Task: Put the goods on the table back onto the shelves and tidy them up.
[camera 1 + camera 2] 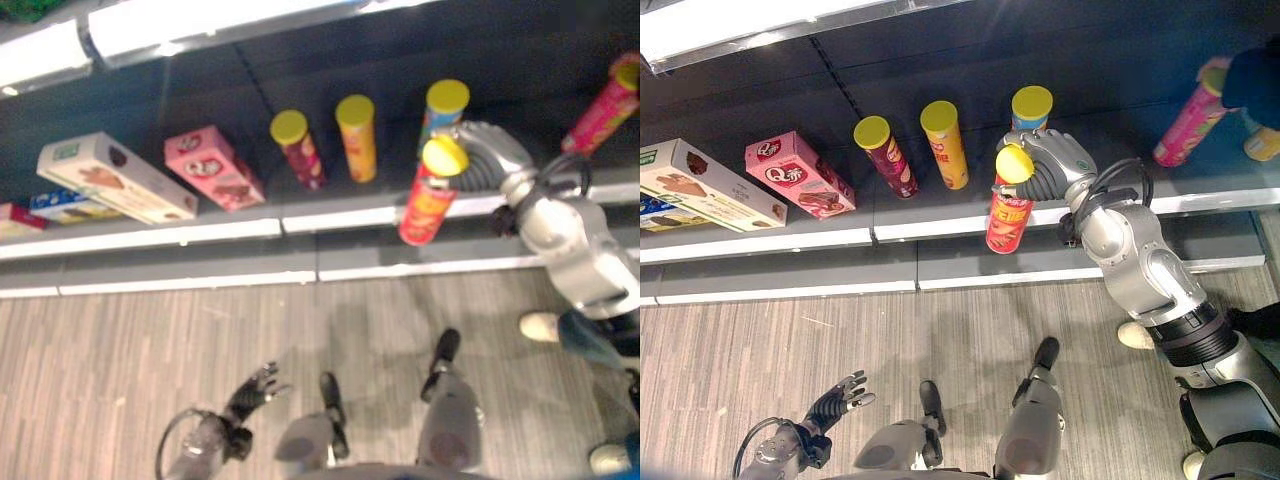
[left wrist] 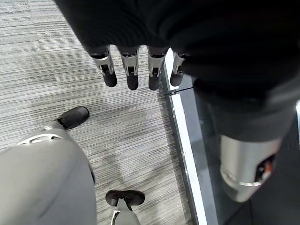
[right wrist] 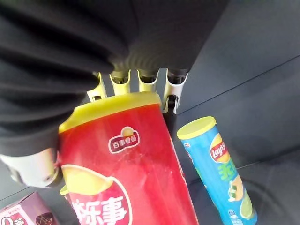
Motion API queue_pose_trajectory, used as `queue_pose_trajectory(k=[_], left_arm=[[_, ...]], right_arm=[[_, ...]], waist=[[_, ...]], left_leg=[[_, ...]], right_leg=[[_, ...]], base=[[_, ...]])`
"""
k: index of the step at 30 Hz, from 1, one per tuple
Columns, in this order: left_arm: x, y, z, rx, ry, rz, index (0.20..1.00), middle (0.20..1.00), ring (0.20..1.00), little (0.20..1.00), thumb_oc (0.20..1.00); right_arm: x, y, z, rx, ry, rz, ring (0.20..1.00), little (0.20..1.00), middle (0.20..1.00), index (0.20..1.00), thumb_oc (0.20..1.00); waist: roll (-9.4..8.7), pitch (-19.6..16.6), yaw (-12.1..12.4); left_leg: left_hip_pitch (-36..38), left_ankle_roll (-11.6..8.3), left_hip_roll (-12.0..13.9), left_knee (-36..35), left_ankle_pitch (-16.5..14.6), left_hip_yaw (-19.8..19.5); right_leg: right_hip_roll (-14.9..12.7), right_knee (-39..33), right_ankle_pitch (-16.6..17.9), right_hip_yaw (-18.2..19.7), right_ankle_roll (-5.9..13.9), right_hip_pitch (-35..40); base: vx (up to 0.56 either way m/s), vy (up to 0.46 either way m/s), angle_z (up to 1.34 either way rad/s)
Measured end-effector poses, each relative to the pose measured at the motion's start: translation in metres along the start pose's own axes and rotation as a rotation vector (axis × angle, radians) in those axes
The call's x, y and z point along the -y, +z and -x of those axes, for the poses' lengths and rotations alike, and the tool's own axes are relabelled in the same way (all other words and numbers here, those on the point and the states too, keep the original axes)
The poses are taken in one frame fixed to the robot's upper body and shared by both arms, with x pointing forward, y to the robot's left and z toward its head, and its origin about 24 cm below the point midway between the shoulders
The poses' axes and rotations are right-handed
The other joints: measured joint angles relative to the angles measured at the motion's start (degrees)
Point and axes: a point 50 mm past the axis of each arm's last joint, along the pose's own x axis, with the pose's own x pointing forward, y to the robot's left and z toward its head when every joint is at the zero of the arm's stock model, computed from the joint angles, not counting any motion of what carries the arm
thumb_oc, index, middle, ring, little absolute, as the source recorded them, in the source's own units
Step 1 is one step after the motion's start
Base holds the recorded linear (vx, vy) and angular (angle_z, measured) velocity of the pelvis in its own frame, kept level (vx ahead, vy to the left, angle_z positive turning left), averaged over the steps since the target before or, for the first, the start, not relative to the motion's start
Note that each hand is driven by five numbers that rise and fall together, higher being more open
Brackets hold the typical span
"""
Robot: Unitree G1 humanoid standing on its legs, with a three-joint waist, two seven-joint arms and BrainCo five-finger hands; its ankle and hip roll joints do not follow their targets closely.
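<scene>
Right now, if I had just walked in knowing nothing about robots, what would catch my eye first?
Probably the red chip can with its yellow lid, gripped near the top by the robot's right hand at the front edge of the dark shelf. Behind it stand three more yellow-lidded cans, with a pink box further left. The left hand hangs open above the floor.

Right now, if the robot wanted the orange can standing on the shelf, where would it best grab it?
Probably around the upper body, just under the yellow lid, of the orange can, coming from the open aisle side. It stands upright, with the maroon can and blue can close on either side, so fingers fit best wrapping from the front.
</scene>
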Motion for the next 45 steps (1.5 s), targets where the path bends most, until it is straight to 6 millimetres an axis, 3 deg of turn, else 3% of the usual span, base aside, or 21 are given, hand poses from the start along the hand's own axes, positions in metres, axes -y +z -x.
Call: queue_pose_trajectory(k=[14,17,22,25,31,34,36,37,38,40,41,42,43,45], left_arm=[[0.000,-0.002,0.000,-0.008,0.002,0.001,1.000,1.000,1.000,1.000,1.000],[-0.001,-0.007,0.001,-0.029,0.006,-0.001,1.000,1.000,1.000,1.000,1.000],[-0.002,-0.020,0.004,-0.085,0.017,-0.014,1.000,1.000,1.000,1.000,1.000],[0.000,-0.023,0.004,-0.096,0.016,-0.005,1.000,1.000,1.000,1.000,1.000],[0.000,-0.029,0.008,-0.112,0.016,-0.008,1.000,1.000,1.000,1.000,1.000],[-0.003,-0.036,0.014,-0.137,0.024,-0.013,1.000,1.000,1.000,1.000,1.000],[-0.008,-0.039,0.018,-0.152,0.035,-0.019,1.000,1.000,1.000,1.000,1.000],[-0.014,-0.034,0.016,-0.140,0.057,-0.016,1.000,1.000,1.000,1.000,1.000],[-0.019,-0.032,0.016,-0.132,0.077,-0.004,1.000,1.000,1.000,1.000,1.000],[-0.027,-0.027,0.016,-0.115,0.108,-0.003,1.000,1.000,1.000,1.000,1.000],[-0.034,-0.027,0.019,-0.119,0.135,0.006,1.000,1.000,1.000,1.000,1.000],[-0.040,-0.034,0.025,-0.132,0.171,0.046,1.000,1.000,1.000,1.000,1.000],[-0.046,-0.042,0.034,-0.141,0.226,0.098,1.000,1.000,1.000,1.000,1.000],[-0.056,-0.045,0.043,-0.151,0.263,0.100,1.000,1.000,1.000,1.000,1.000]], right_arm=[[-0.003,0.001,0.002,0.016,0.006,-0.002,0.200,0.200,0.200,0.200,0.200],[-0.011,-0.001,0.006,0.013,0.028,-0.012,0.200,0.200,0.200,0.200,0.200],[-0.032,-0.004,0.016,0.008,0.088,-0.046,0.200,0.200,0.200,0.200,0.200],[-0.038,-0.009,0.023,-0.010,0.108,-0.068,0.200,0.200,0.200,0.200,0.200],[-0.057,-0.018,0.039,-0.060,0.168,-0.101,0.200,0.200,0.200,0.200,0.200],[-0.058,-0.017,0.039,-0.051,0.172,-0.103,0.200,0.200,0.200,0.200,0.200],[-0.059,-0.019,0.040,-0.058,0.172,-0.103,0.200,0.200,0.200,0.200,0.200],[-0.062,-0.024,0.042,-0.079,0.185,-0.102,0.200,0.200,0.200,0.200,0.200],[-0.064,-0.028,0.042,-0.098,0.196,-0.102,0.200,0.200,0.200,0.200,0.200],[-0.061,-0.028,0.038,-0.095,0.189,-0.096,0.200,0.200,0.200,0.200,0.200],[-0.056,-0.024,0.033,-0.077,0.170,-0.095,0.200,0.200,0.200,0.200,0.200],[-0.048,-0.014,0.021,-0.020,0.149,-0.091,0.200,0.200,0.200,0.200,0.200],[-0.043,-0.005,0.007,0.013,0.115,-0.134,0.200,0.200,0.200,0.200,0.200],[-0.035,0.003,0.005,0.048,0.072,-0.139,0.200,0.200,0.200,0.200,0.200]], waist=[[-1.11,-0.8,-0.8],[-1.89,-3.1,-1.1],[-3.57,-10.1,-1.2],[-4.74,-14.2,-2.4],[-6.41,-15.3,-3.0],[-6.55,-15.3,-2.7],[-6.18,-15.0,-2.6],[-5.89,-14.9,-3.7],[-5.50,-14.7,-3.3],[-5.95,-15.0,-1.6],[-6.40,-15.0,-0.8],[-8.05,-15.7,0.9],[-8.95,-15.9,1.4],[-10.11,-16.3,4.1]], left_leg=[[0.3,0.02,0.6,0.1,0.1,-1.0],[0.3,0.01,0.9,0.0,0.1,-0.9],[0.2,-0.27,2.7,-0.5,-0.1,0.2],[0.6,-0.61,3.0,-1.3,0.0,0.6],[2.8,-0.46,1.3,-1.3,-0.7,2.0],[4.6,0.01,0.2,-1.3,-1.5,4.5],[5.4,0.06,1.2,-1.3,-1.7,6.7],[5.6,-0.13,3.0,-0.5,-1.2,6.6],[5.1,-0.29,3.5,0.4,-1.3,6.6],[5.6,-0.52,5.1,0.7,-1.2,7.3],[6.2,-1.73,6.2,0.7,-0.5,7.4],[7.4,-3.42,7.9,0.9,0.2,8.6],[8.8,-4.77,9.3,1.0,0.8,8.8],[9.3,-5.64,12.4,3.3,0.4,10.5]], right_leg=[[0.1,0.9,0.0,-1.2,-0.01,0.7],[1.2,-2.1,0.0,-1.8,0.01,2.2],[5.4,-11.8,2.6,-3.0,-0.70,5.9],[6.5,-13.1,3.3,-2.9,-0.70,6.3],[5.3,-12.9,3.9,-1.5,0.02,7.3],[4.9,-10.7,4.8,1.1,0.82,5.6],[5.2,-7.6,5.8,4.5,1.86,3.7],[3.6,-3.3,2.4,7.5,4.23,2.8],[1.4,2.1,1.1,8.7,4.27,1.7],[-4.4,6.7,0.2,8.3,5.03,1.2],[-7.1,5.3,0.2,6.7,5.79,3.0],[-8.5,1.4,0.4,4.4,6.75,5.1],[-8.9,1.7,0.0,2.0,7.17,5.9],[-5.3,0.1,0.6,2.2,5.85,8.4]], base=[[0.01,-0.013,0.02],[0.04,-0.070,0.02],[0.05,-0.034,-0.09],[0.07,0.031,-0.11],[0.06,0.064,-0.11],[0.00,-0.026,-0.49],[0.05,-0.274,-0.41],[0.08,-0.390,0.04],[0.07,-0.423,0.13],[0.04,-0.373,-0.12],[0.07,-0.675,-0.48],[0.06,-0.596,-0.74],[0.05,-0.782,-0.90],[-0.01,-0.455,-0.68]])
